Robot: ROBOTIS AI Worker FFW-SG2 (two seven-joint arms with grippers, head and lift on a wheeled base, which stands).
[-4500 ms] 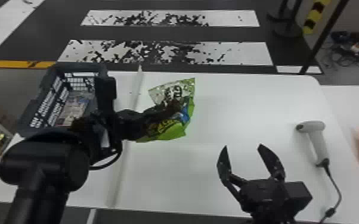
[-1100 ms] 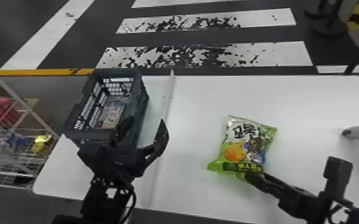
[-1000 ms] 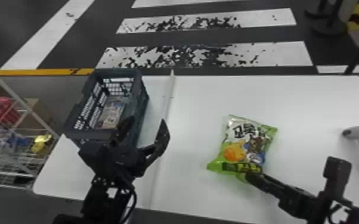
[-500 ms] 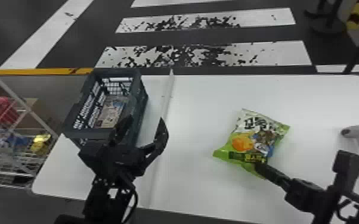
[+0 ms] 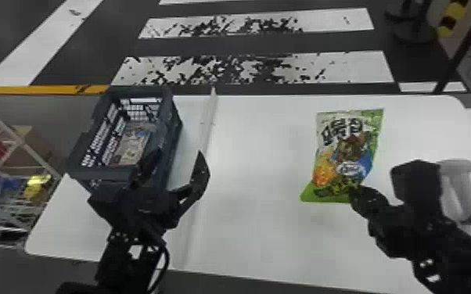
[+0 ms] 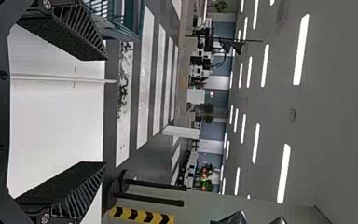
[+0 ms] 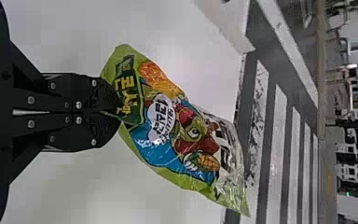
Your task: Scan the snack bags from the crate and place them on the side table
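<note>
In the head view, my right gripper (image 5: 358,195) is closed on the lower edge of a green snack bag (image 5: 344,156), held over the right half of the white table. The right wrist view has my right gripper (image 7: 114,112) pinching the bag (image 7: 182,135) by its green end. My left gripper (image 5: 178,164) stands open and holds nothing beside the near right corner of the dark crate (image 5: 160,172). A flat printed item (image 5: 131,144) lies in the crate. In the left wrist view, the fingers of my left gripper (image 6: 105,112) are wide apart.
A white handheld scanner (image 5: 461,187) lies at the right of the white table (image 5: 254,242), partly behind my right arm. A pale strip (image 5: 203,137) runs front to back across the table beside the crate. A wire rack (image 5: 11,195) with colourful packs stands at the left.
The right gripper has closed on the bag and tipped it more upright toward the camera. Earlier the left gripper held the bag; since then it has let go and stays near the crate.
</note>
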